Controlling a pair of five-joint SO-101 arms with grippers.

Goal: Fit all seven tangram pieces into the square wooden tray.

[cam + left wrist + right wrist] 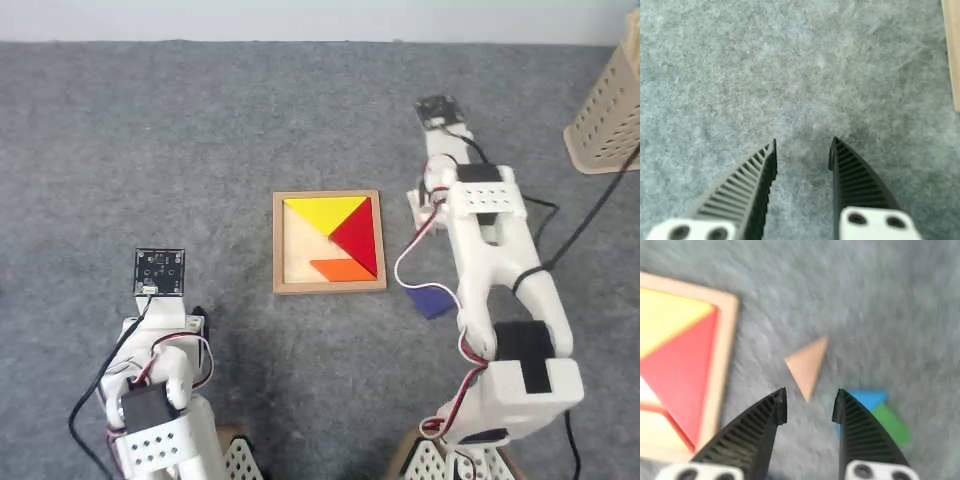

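The square wooden tray (329,288) lies mid-table and holds a yellow triangle (322,211), a red triangle (357,241) and an orange parallelogram (343,269). My right gripper (810,401) is open just above the carpet, beside the tray's rim (725,340). A pale peach triangle (807,362) lies just ahead of its fingertips, not between them. A blue piece (865,399) and a green piece (892,425) touch each other beside one finger. A dark blue piece (432,300) lies by the right arm. My left gripper (804,147) is open over bare carpet.
Grey carpet covers the table. The tray's wooden edge (952,50) shows far off in the left wrist view. A perforated beige container (610,110) stands at the back right. White cables (405,265) loop off the right arm near the tray's corner.
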